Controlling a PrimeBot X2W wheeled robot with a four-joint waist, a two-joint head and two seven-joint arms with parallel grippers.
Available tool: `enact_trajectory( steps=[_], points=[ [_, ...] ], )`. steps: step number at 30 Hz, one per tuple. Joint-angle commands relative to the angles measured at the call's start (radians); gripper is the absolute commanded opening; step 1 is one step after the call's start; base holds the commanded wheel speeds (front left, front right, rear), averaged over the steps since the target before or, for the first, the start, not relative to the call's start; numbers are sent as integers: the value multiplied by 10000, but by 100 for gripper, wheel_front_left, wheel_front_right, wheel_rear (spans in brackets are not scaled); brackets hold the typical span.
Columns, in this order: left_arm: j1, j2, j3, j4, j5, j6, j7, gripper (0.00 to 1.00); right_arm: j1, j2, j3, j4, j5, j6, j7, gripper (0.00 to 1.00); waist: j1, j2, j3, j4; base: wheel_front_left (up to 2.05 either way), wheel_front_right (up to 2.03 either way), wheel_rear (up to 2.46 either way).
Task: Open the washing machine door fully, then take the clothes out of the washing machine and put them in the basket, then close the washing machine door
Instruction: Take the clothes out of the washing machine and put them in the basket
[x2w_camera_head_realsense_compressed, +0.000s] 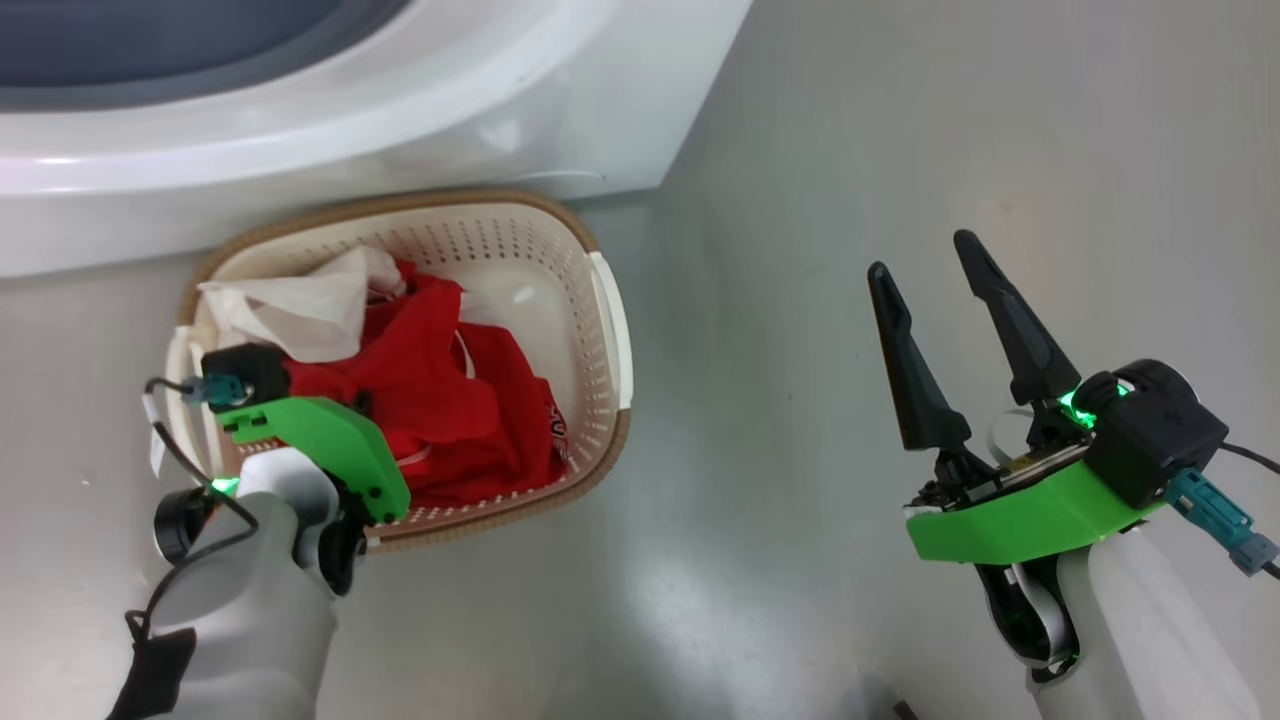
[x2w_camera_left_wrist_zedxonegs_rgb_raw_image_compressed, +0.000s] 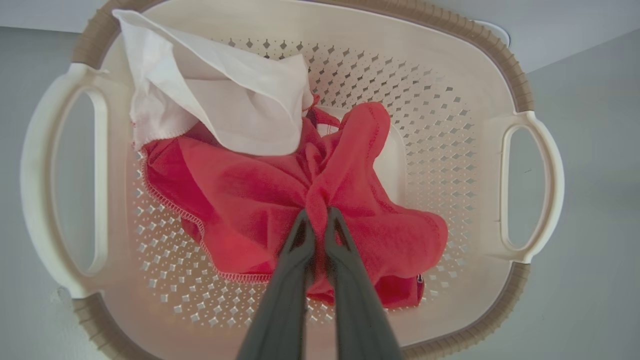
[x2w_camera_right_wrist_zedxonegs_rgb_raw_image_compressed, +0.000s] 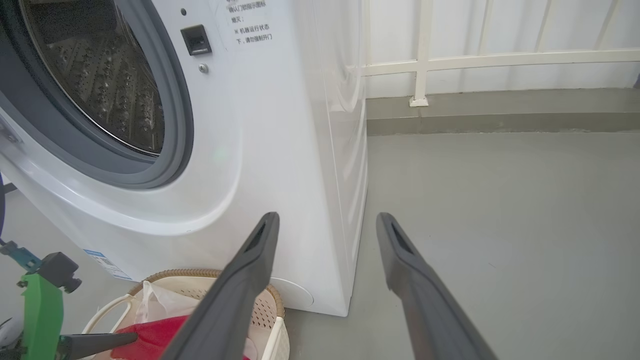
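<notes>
Overhead first, from the head: white washing machine along the top edge. Just beside its front, on the grey floor, the basket, cream with a brown rim. Inside, the clothes, a red heap, with a white cloth lying over the far left part. Poised above the basket's near left corner, the left wrist's green bracket, fingers hidden beneath. Well apart to the right, over bare floor, the right hand, fingers spread wide and pointing away, gripping nothing. Next, along the left wrist: left hand pinched shut on a raised fold of the red fabric at the middle of the basket, fingertips pressed together with cloth bunched between. White cloth draped over the red toward one handle; perforated bottom bare around the heap. Lastly, along the right wrist: fingers spread wide here too, empty, aimed at the machine's lower front corner. Steel drum visible through the round opening, ringed by the grey seal; small blue label low on the front panel. Basket at the foot of the machine, red cloth inside, one dark finger of the left hand reaching into it. Cream railing along the wall behind.
</notes>
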Motion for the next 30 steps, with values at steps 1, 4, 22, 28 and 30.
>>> enact_trajectory(
  steps=[1,4,22,28,30],
  points=[
    [-59,302,196,9,-144,-84,50,0,-41,7,242,-283,72,48,-63,100,0,0,322,-203,0,0,0],
    [-167,350,161,187,-153,-64,134,0,-90,7,212,-285,93,48,-63,100,0,0,489,-275,0,0,0],
    [-452,647,-564,494,362,181,-78,33,-366,7,241,-271,174,48,-63,100,0,0,935,-320,0,0,0],
    [-497,534,-637,505,328,59,-630,100,-350,7,184,-213,118,48,-63,100,0,0,747,-180,0,0,0],
    [-466,494,-672,508,328,25,-848,100,-313,7,175,-174,98,48,-63,100,0,0,627,-126,0,0,0]
  ],
)
